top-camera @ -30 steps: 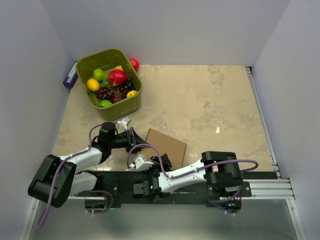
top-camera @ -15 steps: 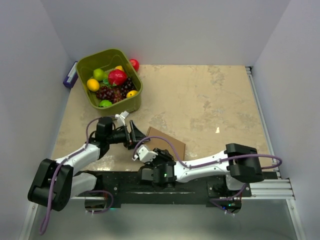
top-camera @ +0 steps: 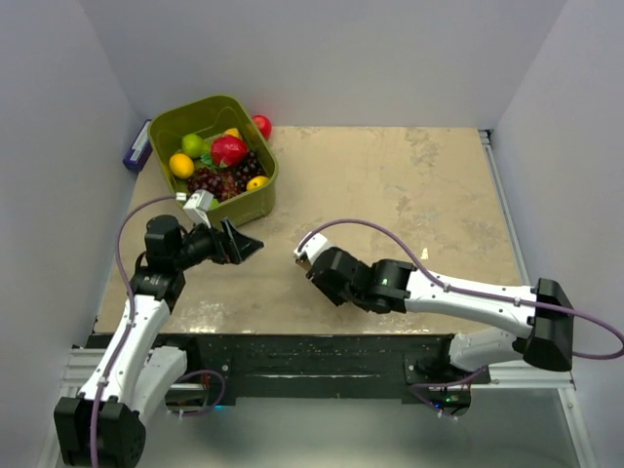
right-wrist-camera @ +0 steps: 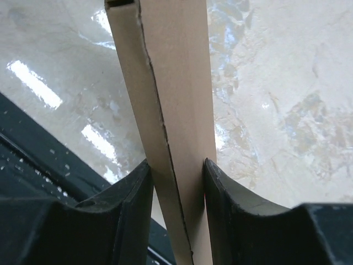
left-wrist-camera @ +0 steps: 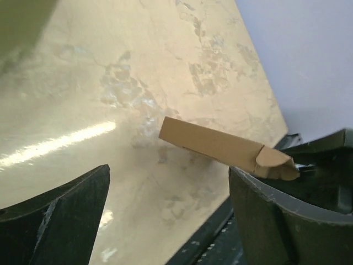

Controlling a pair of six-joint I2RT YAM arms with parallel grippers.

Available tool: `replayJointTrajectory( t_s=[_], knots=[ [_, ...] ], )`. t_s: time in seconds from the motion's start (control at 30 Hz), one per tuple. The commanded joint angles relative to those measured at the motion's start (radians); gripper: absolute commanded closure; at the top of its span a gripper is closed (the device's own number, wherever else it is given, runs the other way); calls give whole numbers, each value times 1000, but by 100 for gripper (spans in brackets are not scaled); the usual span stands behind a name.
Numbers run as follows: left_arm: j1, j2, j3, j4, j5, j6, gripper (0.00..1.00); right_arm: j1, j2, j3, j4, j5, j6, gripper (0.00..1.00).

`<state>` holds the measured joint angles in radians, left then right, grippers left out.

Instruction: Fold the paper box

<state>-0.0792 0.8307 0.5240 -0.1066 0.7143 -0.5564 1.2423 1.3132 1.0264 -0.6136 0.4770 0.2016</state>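
1. While the right pincer (right-wrist-camera: 177, 175) grips the box (right-wrist-camera: 171, 83) edge-on between its two fingers, the left pincer (top-camera: 241, 245) stands wide open with nothing in it.
2. Seen from the right wrist, the box is flattened brown cardboard, a narrow strip running up and away from the fingers, with a dark seam along its length.
3. From the left wrist, the box (left-wrist-camera: 215, 144) looks lifted off the surface (top-camera: 409, 195) and slightly tilted. It shows in the gap between the left fingers (left-wrist-camera: 66, 204), and its folded end lies close by the right-hand one.
4. Measured from the bin (top-camera: 249, 209), the left pincer sits just in front of its near wall, not touching it. The right pincer (top-camera: 327, 278) is off to the bin's front right, near but apart.
5. From above, the box is hidden under the right wrist.
6. Fruit fills the bin, and a red ball (top-camera: 262, 125) rests against its back corner.
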Motion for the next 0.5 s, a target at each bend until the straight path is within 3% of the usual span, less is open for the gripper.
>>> replayJointTrajectory(
  t_s=[0.0, 0.27, 0.47],
  knots=[
    [-50, -65, 62, -93, -92, 243, 9, -98, 0, 49, -63, -331, -143, 79],
    [-234, -77, 82, -27, -75, 409, 11, -201, 96, 138, -98, -475, -252, 82],
    [-246, -68, 62, 65, -55, 434, 12, -254, 144, 158, -78, -546, -307, 83]
  ],
)
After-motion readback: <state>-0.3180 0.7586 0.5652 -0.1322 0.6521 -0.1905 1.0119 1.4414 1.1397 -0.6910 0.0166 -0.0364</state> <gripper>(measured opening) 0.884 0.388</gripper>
